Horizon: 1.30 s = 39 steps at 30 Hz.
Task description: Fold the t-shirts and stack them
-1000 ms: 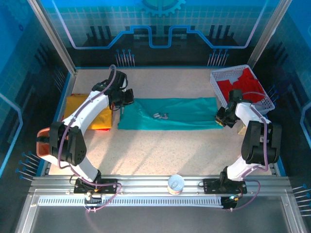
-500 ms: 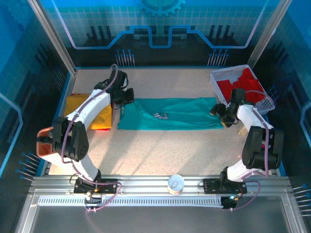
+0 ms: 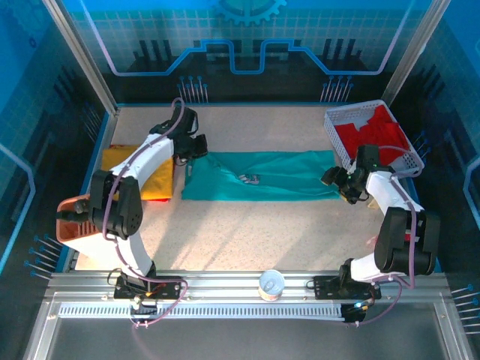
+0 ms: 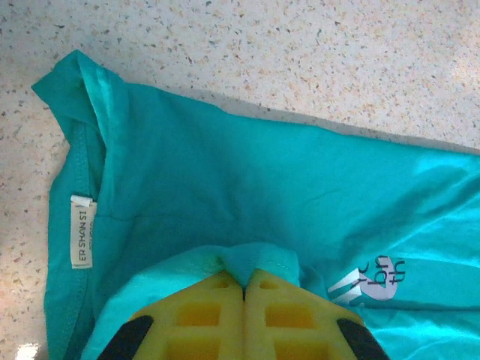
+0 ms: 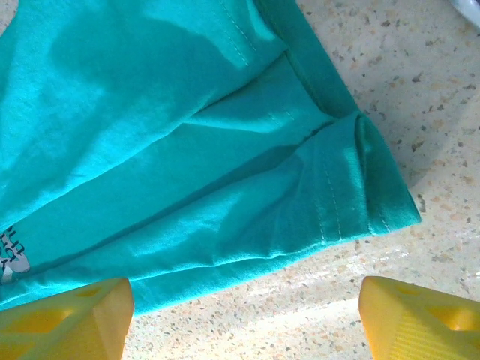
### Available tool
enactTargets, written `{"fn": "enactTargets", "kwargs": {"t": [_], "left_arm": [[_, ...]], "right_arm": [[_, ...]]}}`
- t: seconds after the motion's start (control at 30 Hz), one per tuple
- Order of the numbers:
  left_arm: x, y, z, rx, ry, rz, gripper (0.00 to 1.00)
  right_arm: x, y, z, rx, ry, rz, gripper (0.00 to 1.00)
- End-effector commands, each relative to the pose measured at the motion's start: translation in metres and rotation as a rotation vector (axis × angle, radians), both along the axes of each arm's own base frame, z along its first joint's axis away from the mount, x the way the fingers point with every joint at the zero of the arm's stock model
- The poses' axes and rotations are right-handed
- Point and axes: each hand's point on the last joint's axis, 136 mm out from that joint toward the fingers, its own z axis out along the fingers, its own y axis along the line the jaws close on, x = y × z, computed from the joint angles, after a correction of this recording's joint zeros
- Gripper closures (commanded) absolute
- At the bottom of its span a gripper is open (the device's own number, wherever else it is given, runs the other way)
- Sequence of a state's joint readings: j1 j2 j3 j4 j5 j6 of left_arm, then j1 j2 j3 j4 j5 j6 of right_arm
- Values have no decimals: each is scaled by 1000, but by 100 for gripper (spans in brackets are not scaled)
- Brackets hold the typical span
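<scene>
Fold step on teal-green soft-cloth t-shirt (image 3: 277,176), which lies as a long narrow strip on speckled beige tabletop (image 3: 247,232), stretched btw the two claws. L claw (image 3: 193,148) is at the collar end: yellow fingers (image 4: 202,315) pressed together, w/ a small ridge of teal cloth nipped at their tips, so it reads as pinching the shirt near the neckline. In its wrist view the white neck label (image 4: 81,232) lies left of the tips and the small white chest print (image 4: 371,277) just right of them. R claw (image 3: 335,178) is at the opposite end, jaws spread wide, nothing btw them. The stitched hem corner (image 5: 375,202) lies flat just ahead of its fingers (image 5: 67,315), touching neither; height above the cloth can't be told. Mustard-yellow folded t-shirt (image 3: 120,161) sits just outboard of L claw, beside that arm. Red t-shirt (image 3: 375,135) is in a white mesh plastic basket (image 3: 339,120) just beyond R claw. Judgement: lengthwise folds look done, crosswise fold not yet. Next move prob. calls for R claw to drop onto the hem corner and close on all layers at once. One end then goes over the other w/ the strip kept taut, else layers may slide apart & edges won't line up
</scene>
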State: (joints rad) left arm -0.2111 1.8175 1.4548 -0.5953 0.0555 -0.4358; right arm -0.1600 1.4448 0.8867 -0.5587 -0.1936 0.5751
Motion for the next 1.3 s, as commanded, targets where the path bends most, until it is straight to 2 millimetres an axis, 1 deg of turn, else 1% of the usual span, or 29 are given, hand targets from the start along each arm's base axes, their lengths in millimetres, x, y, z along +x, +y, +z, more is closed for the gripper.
{"fn": "enactTargets", "kwargs": {"t": [0.0, 0.17, 0.23, 0.3, 0.37, 0.4, 0.43, 0.5, 0.57, 0.63, 0.73, 0.8, 0.87, 0.9, 0.93, 1.0, 1.1, 1.2, 1.27], "left_arm": [[20, 4, 8, 18, -39, 11, 100], [29, 8, 3, 48, -37, 27, 100], [34, 13, -5, 62, -16, 42, 100], [37, 17, -17, 66, 23, 56, 84], [41, 22, -27, 70, 61, 72, 72], [42, 27, -32, 72, 78, 84, 61], [43, 31, -36, 71, 91, 97, 55], [43, 37, -39, 55, 112, 114, 50], [39, 38, -36, 43, 111, 116, 47], [32, 36, -29, 26, 98, 109, 43], [14, 31, -19, 5, 86, 97, 42], [-3, 26, -16, -3, 85, 85, 42], [-20, 21, -19, -5, 96, 76, 42], [-29, 18, -21, -5, 101, 72, 42], [-36, 15, -23, -6, 102, 68, 42], [-52, 9, -30, -6, 112, 62, 42], [-70, 3, -48, -2, 140, 55, 42], [-81, 1, -65, 5, 179, 50, 43], [-85, 0, -73, 16, 193, 46, 43]], "right_arm": [[-11, 6, -5, 16, 13, 26, 20], [-16, 11, -11, 29, 22, 31, 19], [-16, 14, -12, 34, 26, 32, 17], [-16, 16, -14, 36, 31, 37, 17], [-15, 19, -15, 37, 34, 40, 17], [-14, 21, -15, 38, 33, 42, 17], [-14, 22, -16, 36, 36, 40, 16], [-12, 23, -16, 35, 35, 40, 16], [-9, 24, -16, 30, 36, 38, 16], [-6, 23, -17, 21, 40, 33, 16], [0, 24, -19, 19, 39, 23, 15], [5, 25, -22, 22, 41, 17, 15], [6, 27, -27, 24, 56, 14, 15], [6, 28, -30, 24, 65, 15, 15], [17, 28, -22, 23, 38, 15, 16], [22, 29, -22, 22, 38, 13, 16], [27, 29, -22, 17, 42, 13, 16], [31, 29, -24, 19, 47, 11, 15], [32, 29, -25, 16, 57, 12, 16]]}}
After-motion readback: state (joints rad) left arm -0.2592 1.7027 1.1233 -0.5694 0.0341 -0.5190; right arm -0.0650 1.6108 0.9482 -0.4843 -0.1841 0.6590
